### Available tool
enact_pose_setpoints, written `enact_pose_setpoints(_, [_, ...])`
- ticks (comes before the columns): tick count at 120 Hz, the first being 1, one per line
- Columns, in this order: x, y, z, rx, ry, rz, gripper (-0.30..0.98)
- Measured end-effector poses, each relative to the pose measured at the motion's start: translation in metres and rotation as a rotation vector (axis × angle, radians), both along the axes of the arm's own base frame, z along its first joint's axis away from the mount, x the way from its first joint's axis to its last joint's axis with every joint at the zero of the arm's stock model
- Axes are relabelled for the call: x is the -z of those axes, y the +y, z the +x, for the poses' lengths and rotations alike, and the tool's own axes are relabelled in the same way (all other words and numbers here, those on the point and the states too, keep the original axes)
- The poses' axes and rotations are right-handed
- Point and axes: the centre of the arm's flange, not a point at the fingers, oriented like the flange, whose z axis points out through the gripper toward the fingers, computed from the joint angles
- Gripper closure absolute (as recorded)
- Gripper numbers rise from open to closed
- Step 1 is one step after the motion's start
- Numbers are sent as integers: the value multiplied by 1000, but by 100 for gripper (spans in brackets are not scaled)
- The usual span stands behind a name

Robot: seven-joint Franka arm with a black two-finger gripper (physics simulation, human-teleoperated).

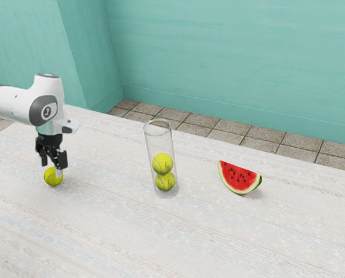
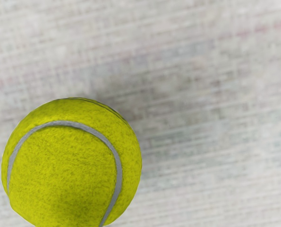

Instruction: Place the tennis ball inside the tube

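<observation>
Tennis ball [image 2: 72,165] observed just below the gripper [image 1: 53,167]: yellow-green felt, curved grey seam, round along every axis. How far the gripper is open, or whether it grips the ball, cannot be determined. Clear cylindrical tube [image 1: 160,141], upright, well apart from the gripper, contains two stacked balls [image 1: 163,164]; red-fleshed watermelon wedge [image 1: 238,177] lies beyond.
</observation>
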Motion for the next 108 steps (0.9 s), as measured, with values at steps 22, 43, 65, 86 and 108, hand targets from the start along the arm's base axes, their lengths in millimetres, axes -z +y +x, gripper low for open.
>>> enact_pose_setpoints(22, [27, 29, 7, -62, -38, -40, 0])
enact_pose_setpoints(43, [43, 37, 10, -82, -47, -61, 2])
enact_pose_setpoints(65, [46, 37, 7, -97, -45, -77, 18])
enact_pose_setpoints(86, [51, 42, 2, -116, -37, -93, 24])
enact_pose_setpoints(108, [-11, 6, 3, -63, -103, -76, 28])
